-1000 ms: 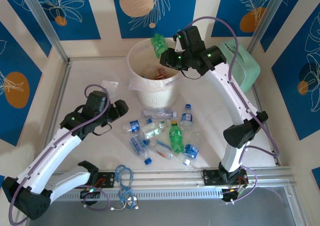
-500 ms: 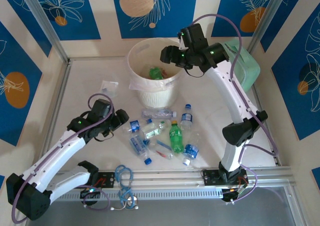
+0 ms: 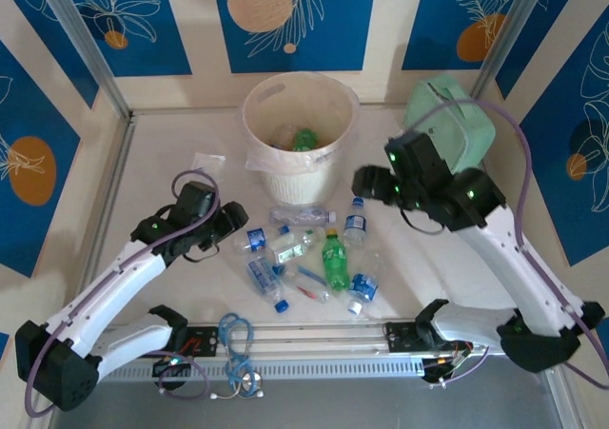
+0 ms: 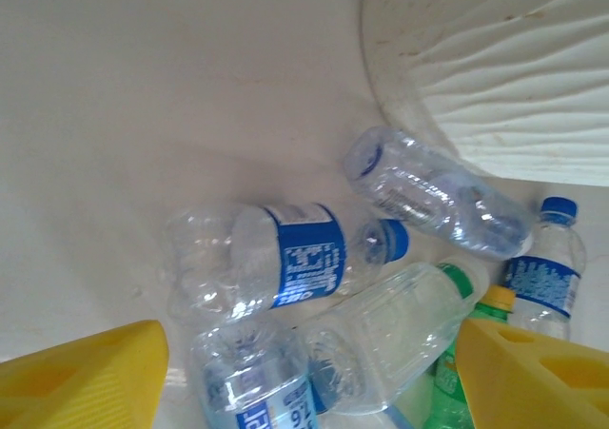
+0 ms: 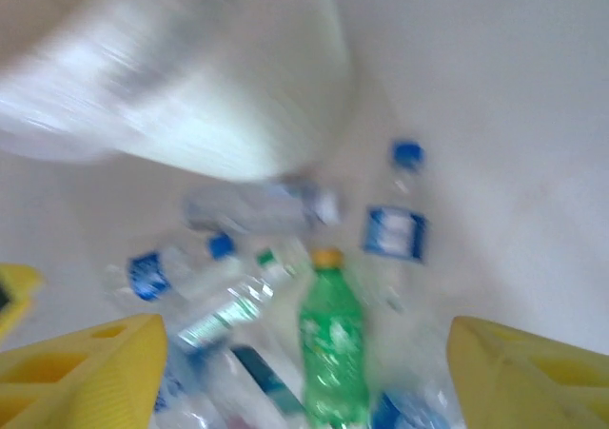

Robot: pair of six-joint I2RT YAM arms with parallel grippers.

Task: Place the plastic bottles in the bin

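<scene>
Overhead, the bin [image 3: 303, 184] holds one green bottle [image 3: 304, 140] inside its rim. Just in front of the bin, the plastic bottles [image 3: 304, 253] lie in a loose cluster on the table, among them a green soda bottle [image 3: 334, 258] and a blue-labelled clear bottle [image 4: 285, 258]. The left gripper [image 4: 309, 381] hangs front-left of the bin, fingers apart and empty. The right gripper [image 3: 366, 182] hangs front-right of the bin, fingers likewise apart and empty; its wrist view is blurred. A mint green zip case [image 3: 457, 129] lies right of the bin.

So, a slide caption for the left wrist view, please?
Open left gripper above clear blue-labelled plastic bottles lying beside the round white bin.
</scene>
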